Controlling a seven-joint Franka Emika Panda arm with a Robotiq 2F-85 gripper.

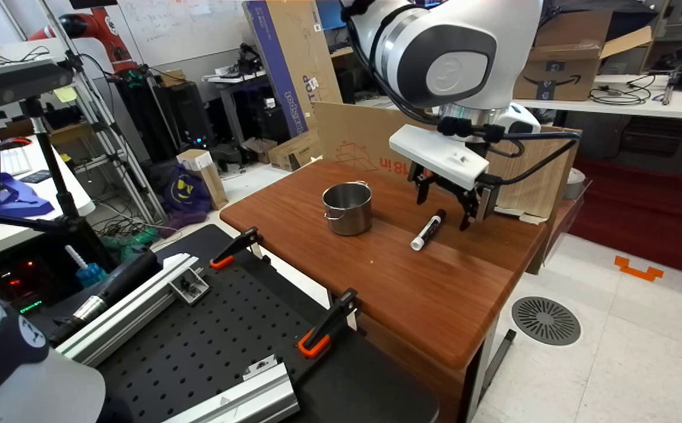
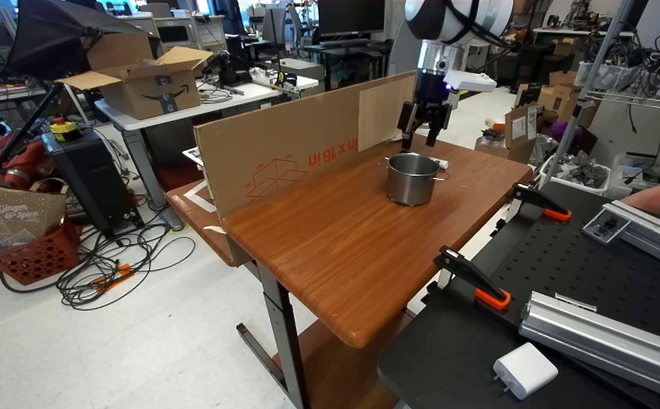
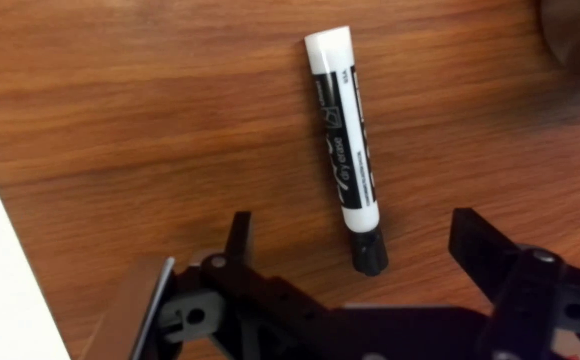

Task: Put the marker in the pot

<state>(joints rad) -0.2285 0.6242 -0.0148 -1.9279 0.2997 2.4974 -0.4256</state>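
Wrist view: dry-erase marker [image 3: 347, 145] lies flat on the wood-grain desk [image 3: 120, 150], white end toward the top of the frame, black cap [image 3: 369, 252] between the two fingers [image 3: 477, 240] of the hand [image 3: 352, 214] as seen from here. Hand spread wide, a visible gap on either side of the cap; nothing gripped. Part of the steel pot [image 3: 577, 40] shows at the upper right corner, out of focus. In an exterior view, fingers point down over the desk near the cap end of the marker [image 1: 429, 230]; clearance above the wood cannot be told. Pot stands upright on the desk in both exterior views, handles on its sides, floor of the inside hidden. Marker is outside the pot, well clear of its wall; in an exterior view only its white end [image 2: 442, 163] shows past the rim. Cardboard panel [image 1: 352, 141] with red printing stands upright along one long edge of the desk. Along the opposite edge: black perforated board [image 1: 217, 317] and two clamps [image 1: 315, 343] with orange parts. White power adapter [image 2: 526, 370] rests beside an aluminium rail [image 2: 608, 346].
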